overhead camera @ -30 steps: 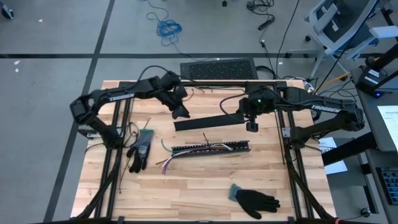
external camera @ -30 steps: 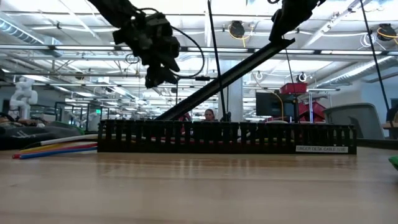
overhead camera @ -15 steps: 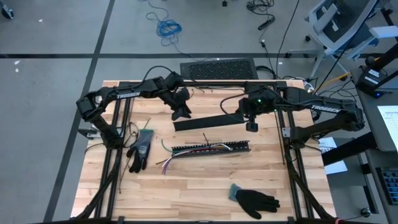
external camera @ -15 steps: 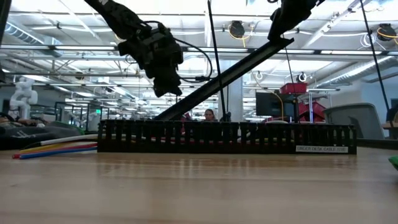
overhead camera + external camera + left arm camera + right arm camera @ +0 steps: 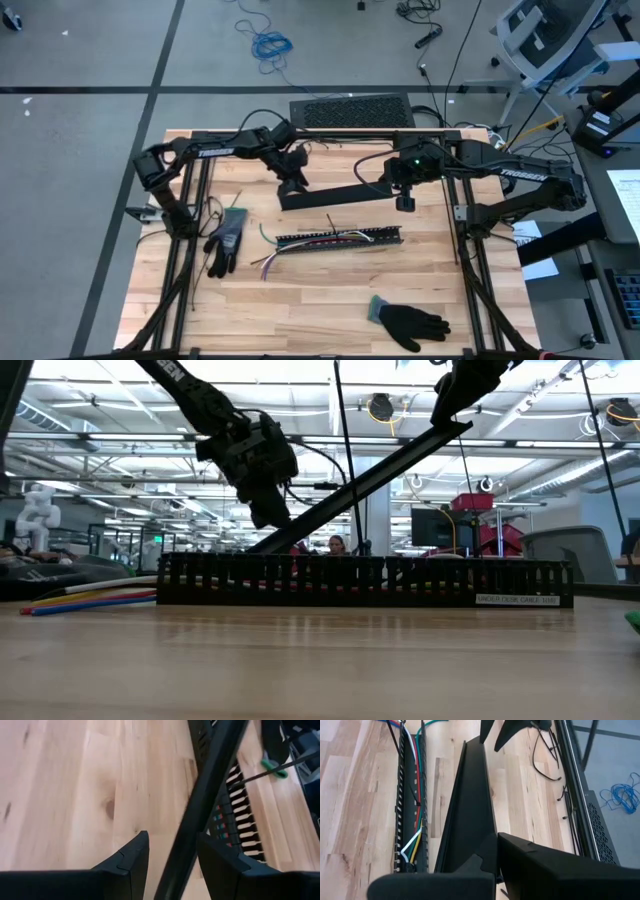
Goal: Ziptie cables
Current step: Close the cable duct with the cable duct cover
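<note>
The cables [image 5: 330, 236] lie in a black slotted strip [image 5: 340, 240] mid-table; their coloured ends [image 5: 90, 598] stick out past its left end. A long flat black cover strip [image 5: 340, 193] slants over the table behind the slotted strip, high at its right end and low at its left. My right gripper [image 5: 404, 203] is shut on the high end. My left gripper [image 5: 293, 188] is open at the low end, with the cover [image 5: 200, 810] running between its two fingers [image 5: 135, 855]. The slotted strip hides the cover's lowest tip in the low view. My left gripper's fingers stand on either side of the cover near its low left end [image 5: 175, 865]; whether they touch it, I cannot tell. My right gripper pinches the cover's right end [image 5: 472, 852] between its two fingers, slanting down from the right. The cover runs away from the fingers, tilted, its right end held well above the table [image 5: 450, 430].
A black glove with a green cuff [image 5: 225, 240] lies left of the slotted strip, another [image 5: 410, 322] near the front edge at the right. Thin black strands [image 5: 330, 222] cross the slotted strip. A dark slab [image 5: 350, 110] sits at the far edge.
My left gripper has come down toward the cover's low left end and rolled about its own axis, so the cover now runs between its fingers. Its finger gap looks unchanged. The right gripper and the cover have kept still.
</note>
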Robot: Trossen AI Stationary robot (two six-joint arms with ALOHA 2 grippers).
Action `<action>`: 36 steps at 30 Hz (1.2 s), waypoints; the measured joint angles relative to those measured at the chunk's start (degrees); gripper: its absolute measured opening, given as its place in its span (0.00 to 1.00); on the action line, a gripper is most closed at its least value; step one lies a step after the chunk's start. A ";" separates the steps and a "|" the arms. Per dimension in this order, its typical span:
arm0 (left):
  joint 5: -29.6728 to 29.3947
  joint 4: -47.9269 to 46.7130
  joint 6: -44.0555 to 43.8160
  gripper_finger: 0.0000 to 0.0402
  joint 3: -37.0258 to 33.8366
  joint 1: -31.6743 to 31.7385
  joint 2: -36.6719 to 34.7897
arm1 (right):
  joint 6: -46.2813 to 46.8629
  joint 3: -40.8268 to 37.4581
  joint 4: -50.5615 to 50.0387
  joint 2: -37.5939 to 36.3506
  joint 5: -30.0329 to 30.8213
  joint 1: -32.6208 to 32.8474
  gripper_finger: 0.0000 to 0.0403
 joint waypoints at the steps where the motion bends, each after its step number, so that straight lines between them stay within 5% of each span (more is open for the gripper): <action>1: 0.02 0.14 0.14 0.40 0.00 0.00 0.74 | -0.02 0.00 0.00 0.00 0.00 -0.01 0.00; 18: 9.68 0.22 2.72 0.39 -0.04 -0.61 7.48 | -0.15 0.00 -0.02 0.00 0.06 -0.03 0.00; 20: 8.88 0.26 3.03 0.33 -0.04 -0.62 7.44 | -0.21 0.00 -0.04 0.00 0.31 -0.03 0.00; 23: 7.65 -0.08 2.56 0.12 -0.04 -0.59 6.75 | -0.23 -0.02 -0.10 0.00 0.41 -0.03 0.00; 25: 4.63 -1.41 -0.63 0.05 -0.04 -0.60 5.93 | -0.24 -0.02 -0.02 0.00 0.42 -0.03 0.00; 31: -0.62 -3.52 -2.99 0.04 0.51 -0.83 3.84 | -0.44 -0.02 0.08 0.00 0.37 -0.03 0.00; 36: -19.07 -6.08 -0.64 0.04 2.11 -2.10 0.01 | -0.99 -0.02 3.33 0.00 3.22 -0.01 0.00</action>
